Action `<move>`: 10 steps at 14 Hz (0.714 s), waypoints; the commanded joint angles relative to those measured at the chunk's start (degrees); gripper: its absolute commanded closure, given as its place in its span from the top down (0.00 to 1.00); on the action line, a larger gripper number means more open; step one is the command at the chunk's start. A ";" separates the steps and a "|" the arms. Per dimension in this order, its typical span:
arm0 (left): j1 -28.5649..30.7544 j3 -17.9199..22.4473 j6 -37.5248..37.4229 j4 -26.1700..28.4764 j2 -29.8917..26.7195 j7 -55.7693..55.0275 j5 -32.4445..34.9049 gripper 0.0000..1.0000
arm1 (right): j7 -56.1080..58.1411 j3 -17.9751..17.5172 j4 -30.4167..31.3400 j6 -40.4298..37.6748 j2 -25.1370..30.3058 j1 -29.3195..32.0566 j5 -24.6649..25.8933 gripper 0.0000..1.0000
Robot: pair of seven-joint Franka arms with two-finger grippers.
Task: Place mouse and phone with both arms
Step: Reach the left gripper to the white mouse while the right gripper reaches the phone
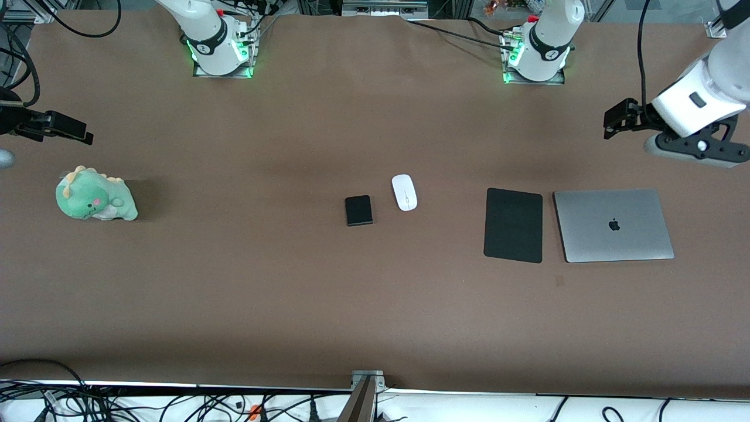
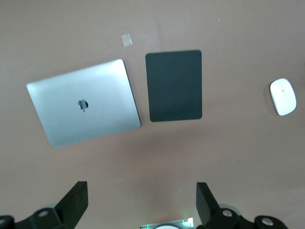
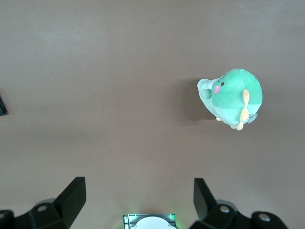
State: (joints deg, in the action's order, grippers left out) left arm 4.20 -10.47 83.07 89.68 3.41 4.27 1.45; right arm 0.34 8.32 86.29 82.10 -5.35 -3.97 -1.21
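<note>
The white mouse (image 1: 404,192) lies on the brown table near the middle. It also shows in the left wrist view (image 2: 283,97). The black phone (image 1: 358,210) lies flat beside it, toward the right arm's end; only its corner (image 3: 1,107) shows in the right wrist view. My left gripper (image 1: 615,122) hangs open and empty over bare table at the left arm's end; in its wrist view (image 2: 141,202) the jaws stand wide apart. My right gripper (image 1: 67,128) hangs open and empty over bare table at the right arm's end (image 3: 138,200).
A black mouse pad (image 1: 514,225) (image 2: 174,86) and a shut silver laptop (image 1: 613,225) (image 2: 83,102) lie side by side toward the left arm's end. A green plush dinosaur (image 1: 95,195) (image 3: 233,98) sits toward the right arm's end.
</note>
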 commanded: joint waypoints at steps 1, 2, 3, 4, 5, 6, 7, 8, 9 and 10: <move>-0.76 -1.55 -0.55 -1.08 4.92 -0.04 0.22 1.00 | 0.72 -0.15 -1.30 -1.85 -0.45 -0.16 -0.72 1.00; -1.20 -2.79 0.07 -1.34 7.28 -0.23 1.01 1.00 | 0.54 -0.23 -1.04 -2.55 -0.45 -0.43 -0.72 1.00; -1.30 -3.32 0.68 -1.43 9.48 -0.75 0.75 1.00 | 0.37 -0.93 -0.77 -2.65 -0.45 -0.69 -0.90 1.00; -1.30 -3.59 2.51 -1.26 10.98 -1.97 0.14 1.00 | -0.24 -1.81 -0.60 -2.56 -1.06 -1.04 -0.90 1.00; -1.64 -3.76 4.71 -1.17 12.22 -3.55 -0.12 1.00 | -0.69 -2.08 -0.51 -2.21 -2.11 -2.09 -1.16 1.00; -2.69 -4.46 7.17 -1.00 13.71 -5.39 -1.95 1.00 | -0.86 -2.17 -0.42 -1.60 -3.42 -3.32 -2.47 1.00; -4.09 -4.55 9.45 -1.00 15.03 -8.72 -2.84 1.00 | -1.47 -2.17 -0.42 -0.72 -4.83 -4.20 -4.22 1.00; -6.63 -4.73 11.56 -0.91 16.52 -13.62 -2.85 1.00 | -2.61 -2.26 -0.25 0.24 -6.06 -4.90 -5.45 1.00; -9.35 -4.73 13.85 -0.91 17.93 -19.16 -2.85 1.00 | -2.88 -2.26 -0.07 1.56 -7.38 -5.69 -6.95 1.00; -11.82 -4.64 16.05 -0.91 19.51 -24.17 -2.50 1.00 | -2.97 -2.26 0.63 3.05 -8.44 -6.57 -7.57 1.00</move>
State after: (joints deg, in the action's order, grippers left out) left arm -2.95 -15.28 96.42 89.93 20.37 -11.42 -0.80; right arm -1.79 5.92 86.63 83.27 -11.71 -9.43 -6.66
